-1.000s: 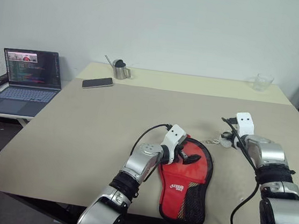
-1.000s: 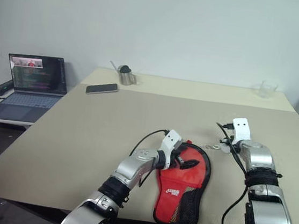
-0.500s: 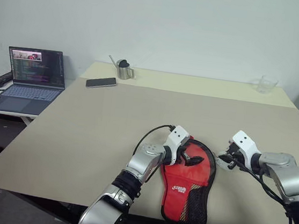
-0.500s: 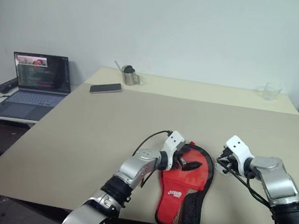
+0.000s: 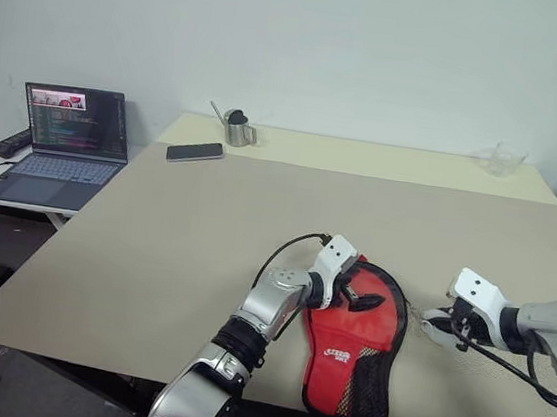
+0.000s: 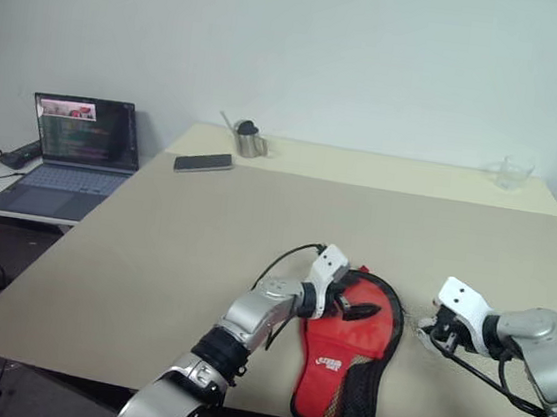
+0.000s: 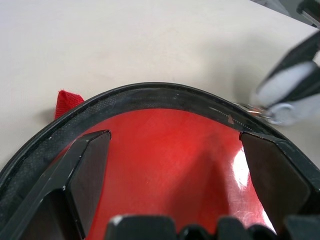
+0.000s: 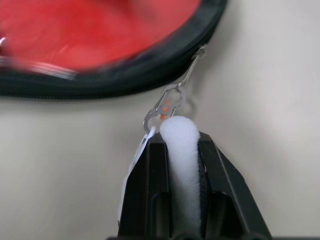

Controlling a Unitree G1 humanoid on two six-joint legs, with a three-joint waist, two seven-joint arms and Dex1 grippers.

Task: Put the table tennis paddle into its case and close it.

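We see the case [image 5: 353, 348] as soft cloth: a red face with a slight sheen, a matt black woven rim and black mesh at its narrow end. Its zip pull [image 8: 167, 106] looks like thin shiny metal. The tabletop [image 5: 155, 235] is smooth, matt beige. The right claw [image 8: 179, 150] has black fingers holding a soft white charm.
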